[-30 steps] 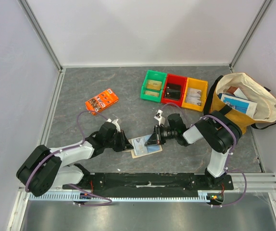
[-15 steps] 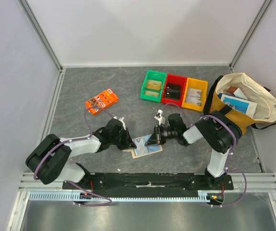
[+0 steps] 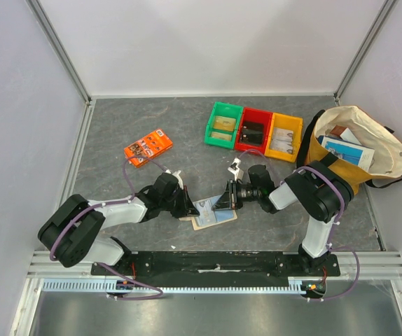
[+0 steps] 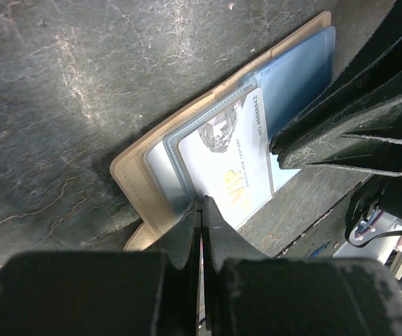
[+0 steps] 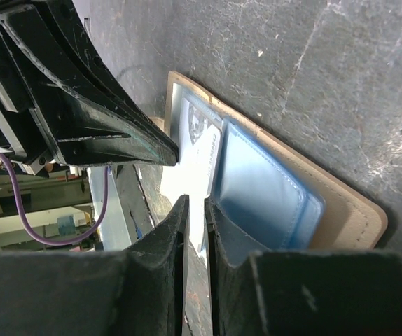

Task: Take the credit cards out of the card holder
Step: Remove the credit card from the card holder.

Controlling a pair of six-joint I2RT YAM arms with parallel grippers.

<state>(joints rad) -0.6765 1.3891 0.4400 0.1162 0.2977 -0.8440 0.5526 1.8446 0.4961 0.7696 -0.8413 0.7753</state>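
Grey slate-look tabletop [image 3: 152, 126], white walls [image 3: 208, 42]; card holder [image 4: 127, 175] open w/ credit cards [image 4: 222, 161]; L tool [image 4: 201, 203] closed, R tool [image 5: 194, 206] unclear.

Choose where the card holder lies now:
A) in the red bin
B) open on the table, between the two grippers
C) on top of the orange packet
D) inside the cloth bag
B: the card holder lies open on the table, with the left gripper and the right gripper at its sides.

Dark grey stone-look worktop [image 3: 152, 119], scuffed, pale veins. Plain white walls [image 3: 208, 42] on three sides. Aluminium posts [image 3: 59, 49] at back corners. Slotted rail [image 3: 208, 287] along near edge. Soft even light.
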